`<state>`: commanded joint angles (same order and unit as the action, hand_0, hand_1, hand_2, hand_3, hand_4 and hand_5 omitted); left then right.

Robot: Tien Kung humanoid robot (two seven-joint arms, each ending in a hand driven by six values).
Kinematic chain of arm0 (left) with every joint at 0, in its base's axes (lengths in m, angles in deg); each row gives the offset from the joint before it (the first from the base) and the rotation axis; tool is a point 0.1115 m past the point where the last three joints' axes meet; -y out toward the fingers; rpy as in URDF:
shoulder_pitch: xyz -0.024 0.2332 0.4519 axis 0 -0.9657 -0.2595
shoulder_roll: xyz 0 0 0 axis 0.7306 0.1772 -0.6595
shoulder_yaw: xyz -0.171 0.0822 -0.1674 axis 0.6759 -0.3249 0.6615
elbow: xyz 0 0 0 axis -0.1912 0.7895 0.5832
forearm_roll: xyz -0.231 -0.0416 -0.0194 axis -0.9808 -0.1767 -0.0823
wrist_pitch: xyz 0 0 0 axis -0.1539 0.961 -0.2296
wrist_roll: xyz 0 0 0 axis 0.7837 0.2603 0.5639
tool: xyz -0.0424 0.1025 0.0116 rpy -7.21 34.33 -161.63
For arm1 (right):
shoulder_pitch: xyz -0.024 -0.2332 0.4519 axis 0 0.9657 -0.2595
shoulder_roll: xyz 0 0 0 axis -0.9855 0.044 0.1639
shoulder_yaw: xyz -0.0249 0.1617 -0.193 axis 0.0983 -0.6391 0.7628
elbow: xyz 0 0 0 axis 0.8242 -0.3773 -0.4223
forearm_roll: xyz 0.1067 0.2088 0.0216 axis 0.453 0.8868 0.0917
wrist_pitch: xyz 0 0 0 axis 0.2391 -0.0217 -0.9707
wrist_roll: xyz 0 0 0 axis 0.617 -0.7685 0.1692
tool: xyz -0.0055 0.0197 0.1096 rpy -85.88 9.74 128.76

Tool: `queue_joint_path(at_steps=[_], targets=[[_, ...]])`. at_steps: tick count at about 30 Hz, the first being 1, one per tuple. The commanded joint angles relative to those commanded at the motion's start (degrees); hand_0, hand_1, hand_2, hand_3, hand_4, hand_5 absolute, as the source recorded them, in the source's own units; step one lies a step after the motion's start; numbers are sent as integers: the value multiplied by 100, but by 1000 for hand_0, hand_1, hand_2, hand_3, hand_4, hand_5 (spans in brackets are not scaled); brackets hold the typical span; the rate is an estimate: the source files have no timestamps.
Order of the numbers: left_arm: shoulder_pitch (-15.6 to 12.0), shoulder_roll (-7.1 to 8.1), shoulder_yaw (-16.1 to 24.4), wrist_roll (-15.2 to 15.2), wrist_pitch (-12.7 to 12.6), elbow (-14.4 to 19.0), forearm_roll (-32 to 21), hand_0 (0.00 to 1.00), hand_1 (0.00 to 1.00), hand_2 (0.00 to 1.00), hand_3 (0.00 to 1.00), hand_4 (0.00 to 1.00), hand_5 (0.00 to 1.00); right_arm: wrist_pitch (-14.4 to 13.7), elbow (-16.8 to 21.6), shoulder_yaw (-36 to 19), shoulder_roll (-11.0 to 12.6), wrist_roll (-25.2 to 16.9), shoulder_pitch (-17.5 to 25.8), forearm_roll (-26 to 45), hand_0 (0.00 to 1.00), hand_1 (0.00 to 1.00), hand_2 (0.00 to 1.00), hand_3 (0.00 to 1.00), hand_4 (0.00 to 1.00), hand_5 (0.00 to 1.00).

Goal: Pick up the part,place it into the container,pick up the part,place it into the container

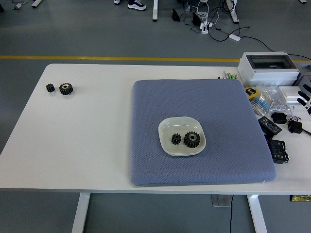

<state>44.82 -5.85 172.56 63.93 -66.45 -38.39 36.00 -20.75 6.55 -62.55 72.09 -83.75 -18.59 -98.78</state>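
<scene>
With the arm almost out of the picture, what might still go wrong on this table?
The two black toothed gears sit close together in the shallow white dish, so grabbing one might knock the other. The right hand sits at the edge over loose black adapters and cables and may snag them.
</scene>
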Motion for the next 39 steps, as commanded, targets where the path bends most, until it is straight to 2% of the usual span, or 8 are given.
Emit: queue_joint_path(at_steps=[4, 6, 11, 22, 23, 39], targets=[[2, -7, -3, 0, 4, 0, 9, 707, 683, 719, 588, 709, 648, 8, 131, -182, -231, 28, 237, -147, 879, 835, 860, 874, 998, 998], [8, -4, -1, 3, 5, 0, 13, 707, 683, 719, 588, 709, 648, 21, 207, -174, -260, 64, 339, -216, 860, 818, 843, 849, 998, 998], [17, -2, -12, 7, 6, 0, 4, 707, 683, 719, 588, 708, 648, -5, 325, -89, -268, 83, 490, -290, 847, 810, 839, 844, 998, 998], [31, -4, -101, 4, 7, 0, -65, 707, 683, 720, 588, 708, 649, -34, 324, -80, -295, 62, 479, -270, 842, 808, 839, 844, 998, 996], [33, -3, -114, 6, 7, 0, -78, 708, 683, 719, 588, 708, 648, -39, 335, -72, -288, 61, 477, -262, 837, 809, 839, 842, 998, 937], [59, -3, -168, 11, 10, 0, -144, 708, 683, 720, 588, 708, 648, -99, 352, -35, -296, 1, 510, -267, 839, 805, 838, 843, 998, 961]])
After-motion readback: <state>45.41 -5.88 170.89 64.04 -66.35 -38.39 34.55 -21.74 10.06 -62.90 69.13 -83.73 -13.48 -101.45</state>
